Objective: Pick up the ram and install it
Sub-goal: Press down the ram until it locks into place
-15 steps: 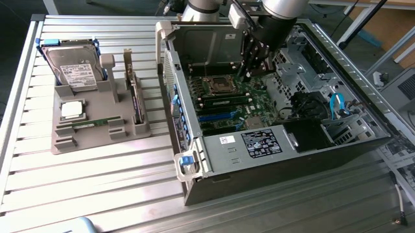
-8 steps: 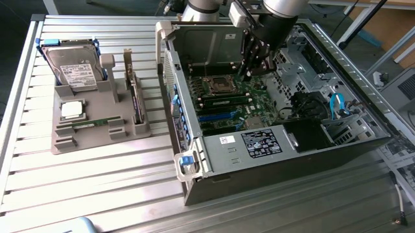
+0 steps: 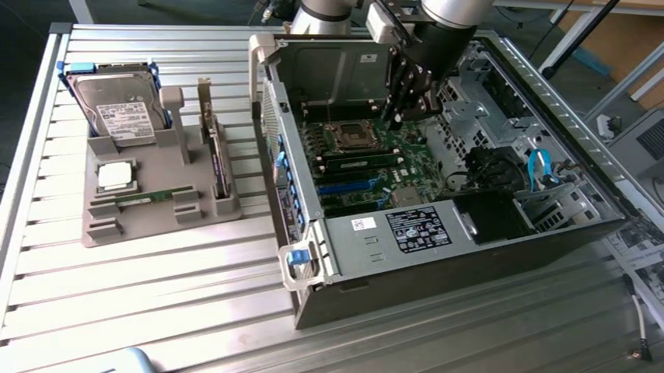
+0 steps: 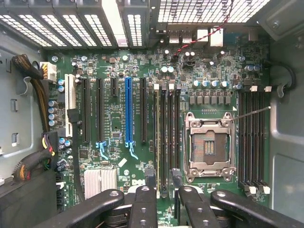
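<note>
Exterior view, read from nine o'clock across. A grey holder tray [image 3: 155, 221] sits on the slatted table [image 3: 124, 295]. The hard drive [image 3: 120, 109] is at the tray's twelve o'clock, the processor chip [image 3: 114, 175] mid-tray, and the expansion card [image 3: 214, 159] upright along its three o'clock edge. Each part sits in its own notch, presumably so its pose is fixed and an edge is free for a grasp. One ram stick [image 3: 154, 195] rests across cradles toward the tray's six o'clock: thin, narrow, green, with dark chips in a row (too small to count).

At three o'clock of the tray the open computer case [image 3: 436, 303] lies on its side, motherboard [image 3: 363, 186] facing up for reach from above. A second ram stick [image 3: 358, 162] stands on edge in a slot at six o'clock of the CPU socket [image 3: 356, 136]. It looks seated, though the latches are unclear.

The gripper [image 3: 400, 116] hangs over the board at the socket's two o'clock. In the wrist view the gripper [image 4: 167, 199] is released, fingers [image 4: 142, 204] apart with nothing between them. It is lined up with the slot bank beside the socket, likely so a stick would meet the slots square
</note>
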Controlling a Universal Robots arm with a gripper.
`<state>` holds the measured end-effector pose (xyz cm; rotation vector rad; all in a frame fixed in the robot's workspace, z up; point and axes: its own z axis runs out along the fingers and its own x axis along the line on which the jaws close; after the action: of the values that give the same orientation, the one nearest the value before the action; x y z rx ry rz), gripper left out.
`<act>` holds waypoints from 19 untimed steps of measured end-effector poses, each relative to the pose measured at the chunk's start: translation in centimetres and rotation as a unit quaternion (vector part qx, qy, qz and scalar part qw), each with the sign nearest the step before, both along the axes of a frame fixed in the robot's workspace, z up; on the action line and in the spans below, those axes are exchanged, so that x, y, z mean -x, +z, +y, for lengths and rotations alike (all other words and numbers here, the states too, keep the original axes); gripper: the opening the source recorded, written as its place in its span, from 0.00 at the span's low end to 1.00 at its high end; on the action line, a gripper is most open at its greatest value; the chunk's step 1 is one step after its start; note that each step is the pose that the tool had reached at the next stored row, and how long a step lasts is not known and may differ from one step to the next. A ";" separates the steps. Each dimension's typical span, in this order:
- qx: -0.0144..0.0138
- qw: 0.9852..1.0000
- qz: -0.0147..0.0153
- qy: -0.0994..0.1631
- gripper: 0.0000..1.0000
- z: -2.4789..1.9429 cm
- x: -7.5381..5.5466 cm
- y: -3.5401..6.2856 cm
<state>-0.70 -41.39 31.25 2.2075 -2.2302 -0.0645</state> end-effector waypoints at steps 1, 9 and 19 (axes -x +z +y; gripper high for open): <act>0.000 1.000 0.000 0.000 0.25 0.00 0.0 0.00; 0.000 1.000 0.000 0.000 0.11 0.00 0.0 0.00; 0.000 1.000 0.000 0.000 0.11 0.00 0.0 0.00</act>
<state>-0.70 -41.39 31.25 2.2075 -2.2302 -0.0645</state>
